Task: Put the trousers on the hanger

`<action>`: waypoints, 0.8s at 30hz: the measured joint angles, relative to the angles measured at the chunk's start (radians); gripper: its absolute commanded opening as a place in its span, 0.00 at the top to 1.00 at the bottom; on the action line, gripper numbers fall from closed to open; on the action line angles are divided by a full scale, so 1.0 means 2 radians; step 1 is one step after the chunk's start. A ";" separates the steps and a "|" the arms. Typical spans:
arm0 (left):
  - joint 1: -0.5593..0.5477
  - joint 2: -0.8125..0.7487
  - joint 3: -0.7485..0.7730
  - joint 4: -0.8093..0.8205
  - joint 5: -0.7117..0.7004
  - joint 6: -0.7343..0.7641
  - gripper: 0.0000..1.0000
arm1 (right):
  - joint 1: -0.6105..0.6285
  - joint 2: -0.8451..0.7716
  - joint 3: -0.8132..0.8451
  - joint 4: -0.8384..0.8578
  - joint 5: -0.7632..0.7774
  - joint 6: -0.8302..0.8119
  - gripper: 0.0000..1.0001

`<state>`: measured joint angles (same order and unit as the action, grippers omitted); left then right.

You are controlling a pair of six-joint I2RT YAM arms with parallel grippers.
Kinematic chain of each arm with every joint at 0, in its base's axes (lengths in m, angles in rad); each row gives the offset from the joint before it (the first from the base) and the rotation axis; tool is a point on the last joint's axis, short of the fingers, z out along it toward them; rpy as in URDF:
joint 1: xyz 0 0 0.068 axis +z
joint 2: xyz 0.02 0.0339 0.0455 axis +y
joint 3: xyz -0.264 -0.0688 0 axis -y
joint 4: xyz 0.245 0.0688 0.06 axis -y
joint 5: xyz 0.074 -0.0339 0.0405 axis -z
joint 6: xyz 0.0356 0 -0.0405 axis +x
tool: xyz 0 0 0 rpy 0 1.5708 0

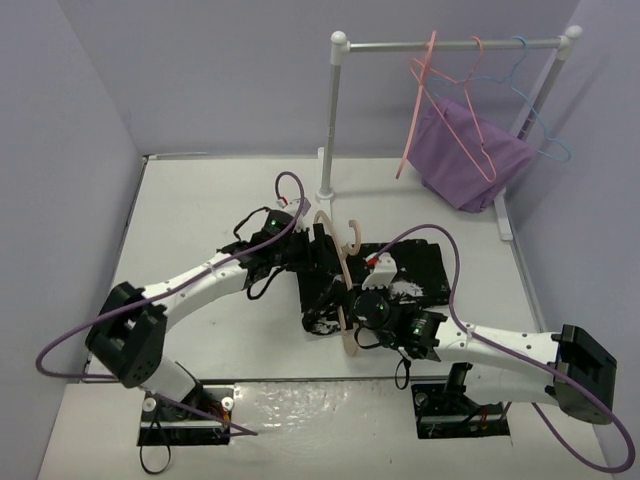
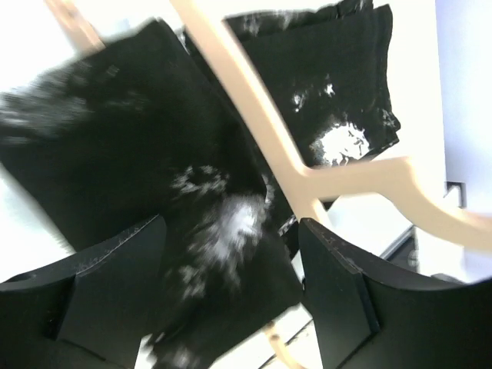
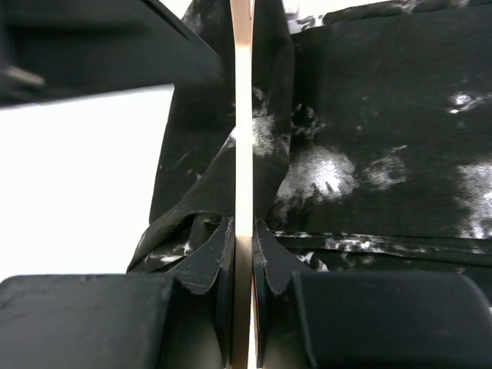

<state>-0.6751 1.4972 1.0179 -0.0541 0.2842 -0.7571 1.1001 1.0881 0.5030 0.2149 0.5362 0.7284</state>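
Right gripper [image 3: 242, 254]: pressed together on the hanger [image 3: 242, 115], with one black finger on each side of its narrow cream bar.
Hanger: thick cream plastic with a rounded loop body and a hook top. It stands on edge and rises from the right gripper's fingers, with the hook branching off its side.
Trousers [image 3: 384, 154]: floppy black fabric mottled with white speckled blotches. They lie on the table [image 1: 200, 200] under and just beyond the right gripper. There is fabric on both sides of the hanger's bar, bunched in folds just ahead of the fingertips. I cannot tell if a leg passes through the loop.
Left gripper [image 2: 227, 284]: jaws spread wide, pinching nothing. It hangs over the trousers on the far side of the hanger from the right gripper, and the blotched fabric shows in the gap between its fingers [image 2: 115, 284].
Rail [image 1: 450, 44]: well beyond both grippers, at the back right. It carries pink wire hangers [image 1: 425, 100], a blue wire hanger [image 1: 545, 140] and a purple cloth [image 1: 470, 150].
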 measured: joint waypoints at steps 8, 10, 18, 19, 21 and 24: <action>0.002 -0.063 -0.019 -0.041 -0.020 0.049 0.67 | 0.000 0.006 0.003 0.002 -0.009 -0.015 1.00; -0.006 -0.061 -0.042 -0.037 -0.015 0.051 0.68 | 0.000 0.008 0.005 0.002 -0.010 -0.019 1.00; -0.067 -0.014 -0.076 0.017 -0.008 0.044 0.69 | 0.000 0.016 0.013 0.001 -0.014 -0.026 1.00; -0.073 -0.004 -0.076 0.032 -0.008 0.039 0.69 | 0.000 0.016 0.013 0.001 -0.014 -0.026 1.00; -0.083 0.018 -0.076 0.058 -0.010 0.031 0.67 | 0.000 0.017 0.013 0.001 -0.014 -0.026 1.00; -0.089 0.046 -0.075 0.089 -0.011 0.021 0.63 | 0.000 0.018 0.013 0.001 -0.014 -0.026 1.00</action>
<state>-0.8523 1.5883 0.8670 0.1245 0.2615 -0.7148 1.0992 1.1234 0.5285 0.2160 0.5086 0.6758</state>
